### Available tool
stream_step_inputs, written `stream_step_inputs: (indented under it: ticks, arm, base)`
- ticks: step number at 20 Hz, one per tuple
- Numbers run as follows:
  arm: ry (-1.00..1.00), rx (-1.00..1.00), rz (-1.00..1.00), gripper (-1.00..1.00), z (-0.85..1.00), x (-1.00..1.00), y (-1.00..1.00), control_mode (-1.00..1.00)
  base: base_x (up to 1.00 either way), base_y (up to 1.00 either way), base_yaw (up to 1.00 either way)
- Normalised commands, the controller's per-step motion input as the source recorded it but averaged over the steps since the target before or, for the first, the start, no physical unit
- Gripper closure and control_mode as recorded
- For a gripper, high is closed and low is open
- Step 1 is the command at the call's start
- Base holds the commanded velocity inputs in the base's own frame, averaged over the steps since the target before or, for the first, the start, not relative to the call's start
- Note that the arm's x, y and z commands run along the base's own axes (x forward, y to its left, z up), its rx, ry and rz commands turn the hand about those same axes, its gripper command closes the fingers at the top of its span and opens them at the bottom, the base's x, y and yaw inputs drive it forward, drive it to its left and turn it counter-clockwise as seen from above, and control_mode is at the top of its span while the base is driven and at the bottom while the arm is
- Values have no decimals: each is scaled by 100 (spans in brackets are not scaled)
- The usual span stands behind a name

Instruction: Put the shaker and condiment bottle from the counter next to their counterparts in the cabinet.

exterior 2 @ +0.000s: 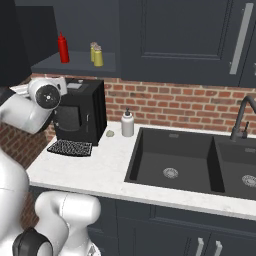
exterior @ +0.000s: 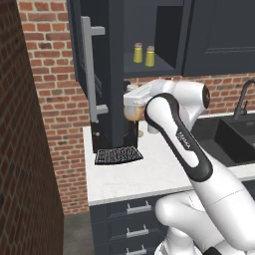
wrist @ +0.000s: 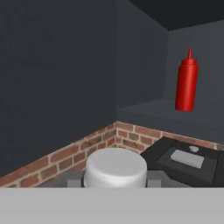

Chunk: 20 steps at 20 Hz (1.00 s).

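Currently my fingers (wrist: 114, 185) clamp condiment bottle (wrist: 115, 169) upright; cabinet (wrist: 144, 113) shelf lies above and fwd, red bottle (wrist: 187, 82) on it ahead-right.

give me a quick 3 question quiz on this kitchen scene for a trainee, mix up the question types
1. True or false: two yellow shakers stand side by side on the cabinet shelf.
2. Multiple choice: the gripper is shut on something with a whitish cap. It is a) the red squeeze bottle b) the orange condiment bottle c) the white soap bottle
3. Fill in: the black coffee machine stands on the white ____, left of the sink.

Key
1. True
2. b
3. counter
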Motion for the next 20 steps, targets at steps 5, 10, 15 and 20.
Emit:
stream_step_inputs:
  ticks: [5,10,15,20]
  arm:
    - [0,0,-5,100,19,0,-15,-100]
    - [0,0,-7,100,73,0,-30,-100]
    - [0,0,-7,100,83,0,-20,-100]
    - [0,0,-6,100,81,0,-16,-100]
  base:
    - [0,0,0]
    - [0,0,0]
    - [0,0,0]
    - [0,0,0]
